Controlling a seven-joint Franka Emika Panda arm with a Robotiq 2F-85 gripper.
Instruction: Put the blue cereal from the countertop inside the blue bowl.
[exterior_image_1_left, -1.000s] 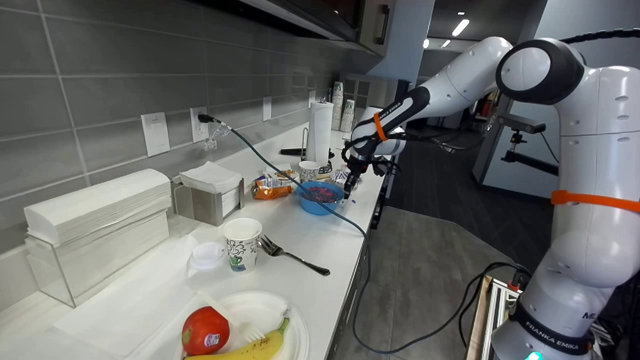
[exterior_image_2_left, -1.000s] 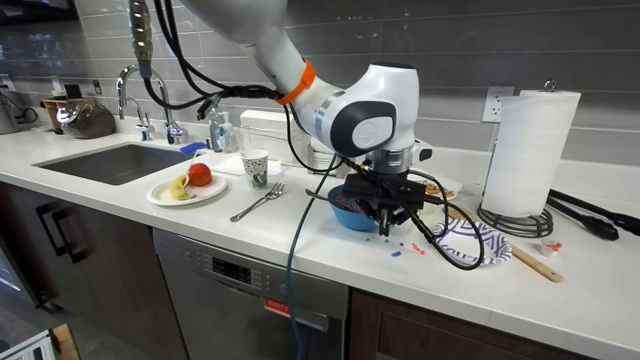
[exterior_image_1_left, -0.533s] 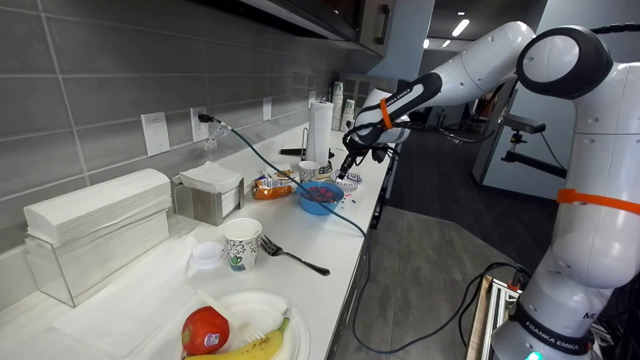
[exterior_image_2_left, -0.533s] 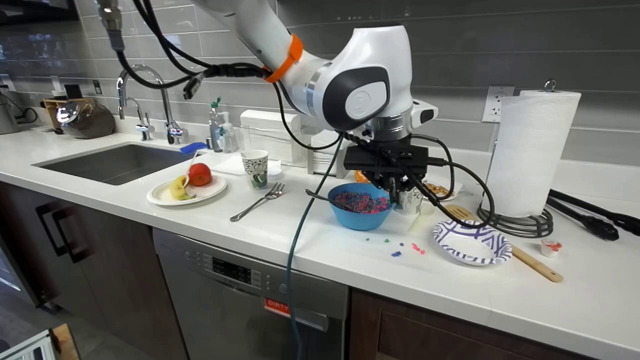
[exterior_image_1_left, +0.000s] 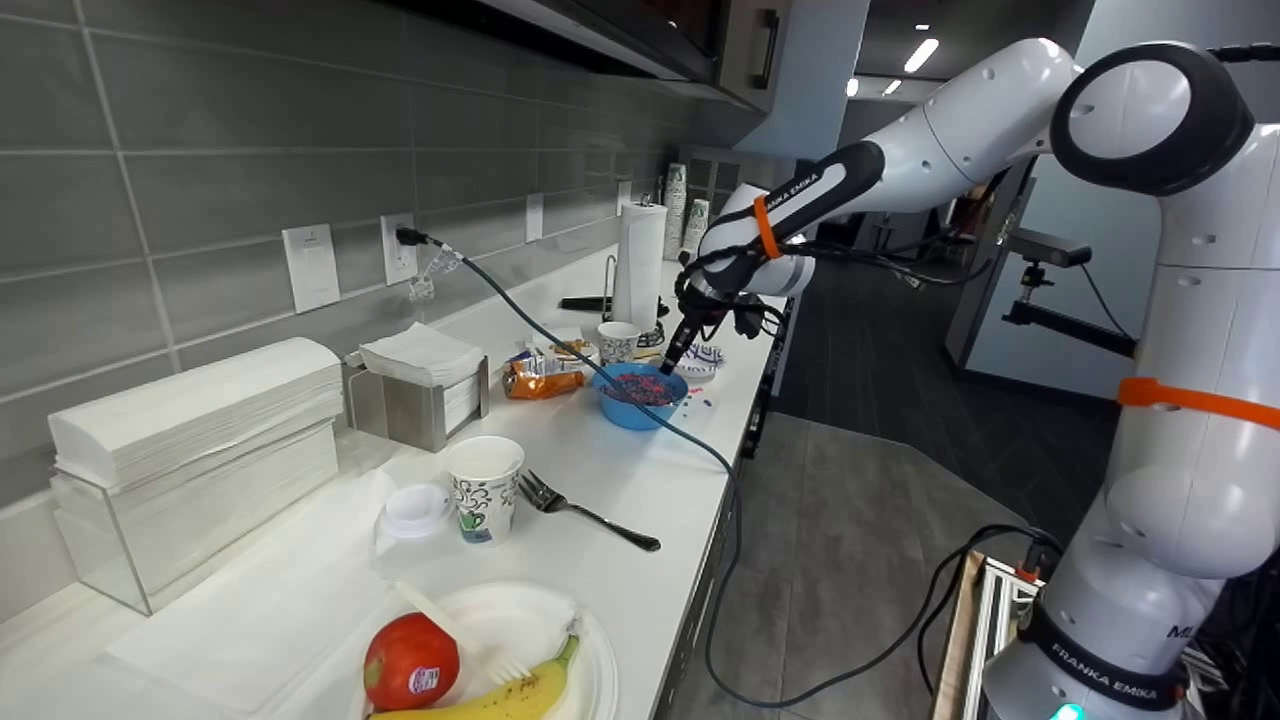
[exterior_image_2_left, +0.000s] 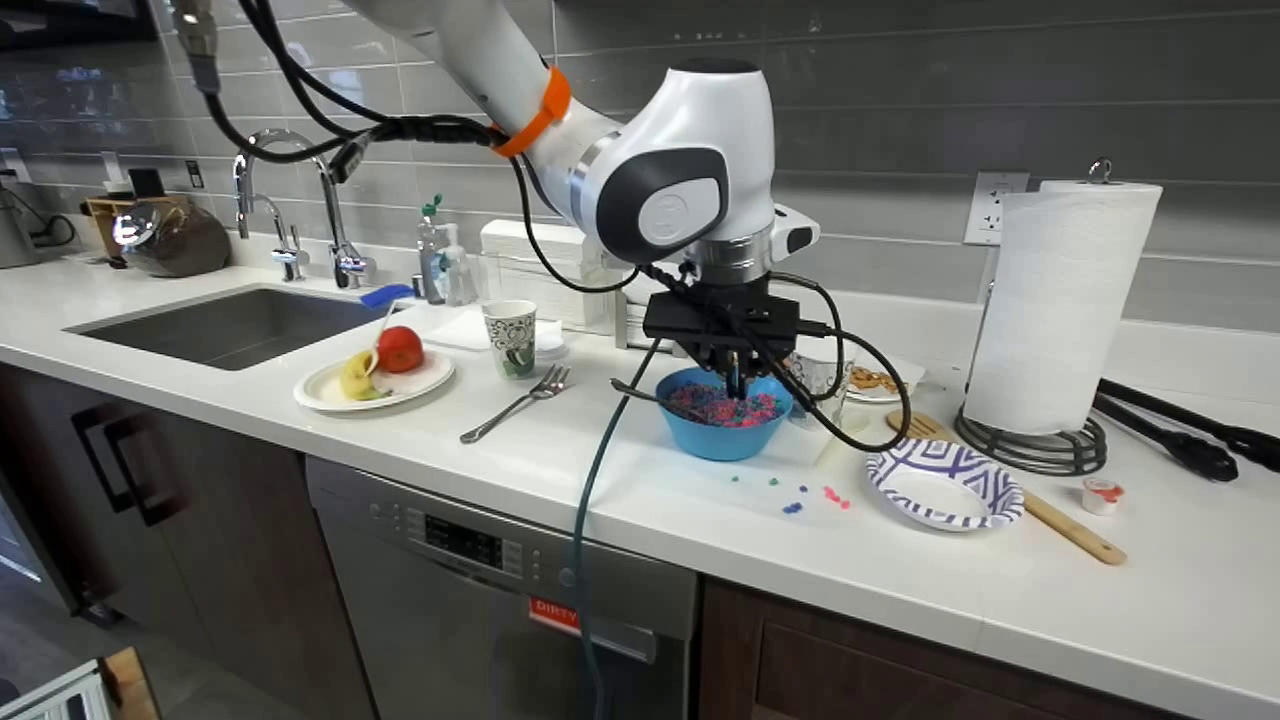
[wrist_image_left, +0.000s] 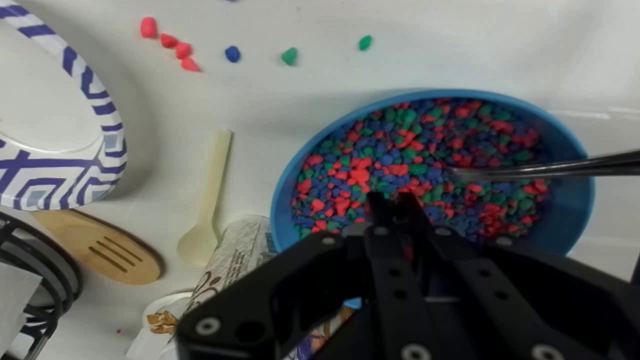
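The bright blue bowl (exterior_image_2_left: 720, 440) stands on the white countertop (exterior_image_2_left: 670, 505), filled with red, blue and green bits; it also shows in the wrist view (wrist_image_left: 570, 215) and an exterior view (exterior_image_1_left: 630, 412). Loose blue cereal (exterior_image_2_left: 792, 507) lies on the countertop before the bowl, one bit showing in the wrist view (wrist_image_left: 232, 53), beside red and green bits. My gripper (exterior_image_2_left: 737, 390) points down over the bowl's contents. Its fingertips (wrist_image_left: 393, 200) are close together with a narrow gap. The gap is too dark to tell whether a bit is held.
A metal spoon (wrist_image_left: 550, 170) leans in the bowl. A patterned paper bowl (exterior_image_2_left: 990, 470), a wooden spatula (exterior_image_2_left: 1070, 525) and a paper cup (exterior_image_1_left: 618, 342) stand near. A cable (exterior_image_1_left: 700, 445) runs across the bowl's front in an exterior view. A fork (exterior_image_2_left: 515, 405) lies beside it.
My gripper has risen from low beside the bowl, near the loose bits, and moved sideways until it is over the bowl. The bowl and the loose bits look unmoved.
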